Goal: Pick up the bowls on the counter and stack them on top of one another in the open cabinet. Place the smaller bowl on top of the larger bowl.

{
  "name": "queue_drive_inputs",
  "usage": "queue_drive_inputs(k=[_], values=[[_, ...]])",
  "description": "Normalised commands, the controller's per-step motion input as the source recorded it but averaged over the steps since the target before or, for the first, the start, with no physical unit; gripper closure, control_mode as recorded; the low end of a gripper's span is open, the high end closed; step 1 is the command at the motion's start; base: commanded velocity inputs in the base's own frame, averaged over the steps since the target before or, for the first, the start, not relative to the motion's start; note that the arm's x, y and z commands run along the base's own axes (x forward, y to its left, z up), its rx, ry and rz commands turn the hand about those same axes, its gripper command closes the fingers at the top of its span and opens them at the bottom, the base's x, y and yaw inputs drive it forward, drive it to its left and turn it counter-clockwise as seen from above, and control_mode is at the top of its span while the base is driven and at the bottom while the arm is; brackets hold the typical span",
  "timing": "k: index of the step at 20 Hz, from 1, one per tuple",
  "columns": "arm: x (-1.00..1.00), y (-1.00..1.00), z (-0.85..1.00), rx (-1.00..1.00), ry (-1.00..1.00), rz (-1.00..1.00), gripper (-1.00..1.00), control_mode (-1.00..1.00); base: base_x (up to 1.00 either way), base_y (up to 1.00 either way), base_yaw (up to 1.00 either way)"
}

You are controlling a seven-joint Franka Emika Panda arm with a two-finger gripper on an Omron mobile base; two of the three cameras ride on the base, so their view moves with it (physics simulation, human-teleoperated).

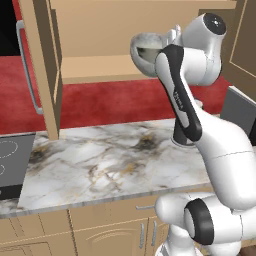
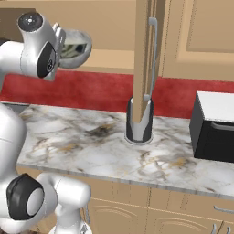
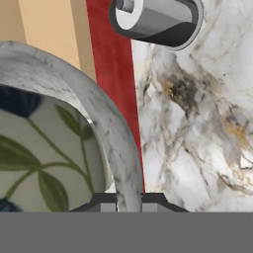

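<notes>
Marbled grey, the larger bowl (image 3: 116, 148) sits pinched by its rim in your gripper (image 3: 128, 203). Leaf patterns line its inside; you see no readable writing.

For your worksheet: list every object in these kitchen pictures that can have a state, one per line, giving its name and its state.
larger bowl: lifted off the counter, tipped on its side, rim pinched by the gripper
gripper: shut on the bowl's rim
cabinet: door open, shelf bare
cylindrical appliance: upright on the counter

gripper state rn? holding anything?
gripper: shut on the larger bowl, pinching its marbled rim, with the bowl lifted up in front of the cabinet.
</notes>
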Motion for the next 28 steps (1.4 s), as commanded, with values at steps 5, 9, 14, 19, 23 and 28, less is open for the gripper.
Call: queue_drive_inputs(k=[5,9,14,19,23,28], values=[[0.24,0.04,-0.02,0.0,0.0,0.0,1.0,-1.0,0.0,0.0,0.0],[0.27,0.02,-0.03,0.0,0.0,0.0,1.0,-1.0,0.0,0.0,0.0],[0.28,0.01,0.0,0.0,0.0,0.0,1.0,-1.0,0.0,0.0,0.0],[0.26,0.0,-0.01,-0.02,0.0,0.0,1.0,-1.0,0.0,0.0,0.0],[0.18,0.0,-0.03,-0.05,0.0,0.0,1.0,-1.0,0.0,0.0,0.0],[0.18,0.0,-0.01,-0.06,0.02,0.0,1.0,-1.0,0.0,0.0,0.0]])
